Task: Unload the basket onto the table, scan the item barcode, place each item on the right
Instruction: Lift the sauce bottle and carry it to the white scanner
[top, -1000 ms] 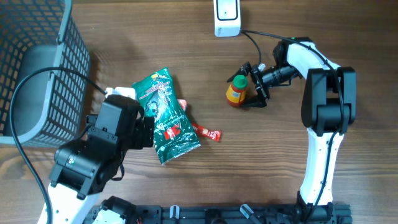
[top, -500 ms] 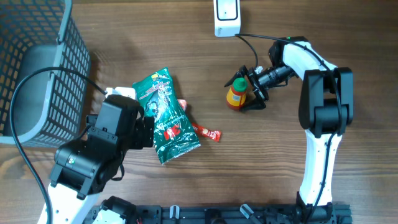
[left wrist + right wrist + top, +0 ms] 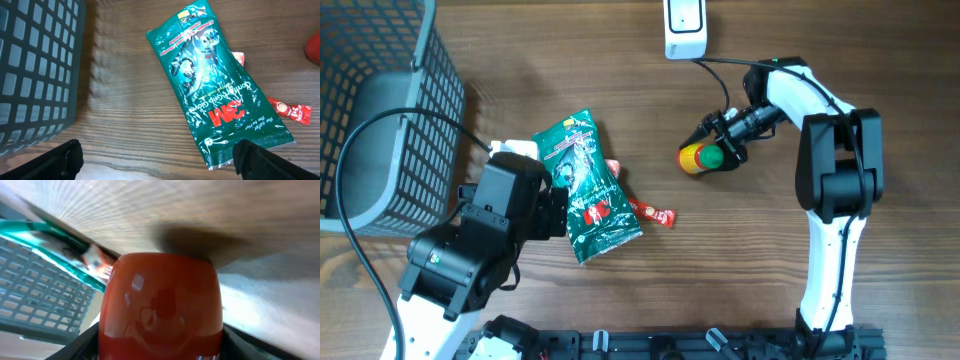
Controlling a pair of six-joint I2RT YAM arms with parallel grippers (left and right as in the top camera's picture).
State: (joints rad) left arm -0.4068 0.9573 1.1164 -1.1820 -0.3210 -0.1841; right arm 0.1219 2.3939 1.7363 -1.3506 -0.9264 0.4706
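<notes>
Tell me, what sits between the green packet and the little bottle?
Nothing: in the overhead view bare table separates the green packet from the bottle. A red sachet lies just off that line.

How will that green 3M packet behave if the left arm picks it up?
The green packet will probably flop and sag: it lies flat and creased like thin film. Its glossy surface may slip when pinched. It looks light, so a push would likely slide it.

Tipped orange bottle [image 3: 692, 158], green cap [image 3: 712, 157] rightward, white scanner [image 3: 685, 25] beyond
</notes>
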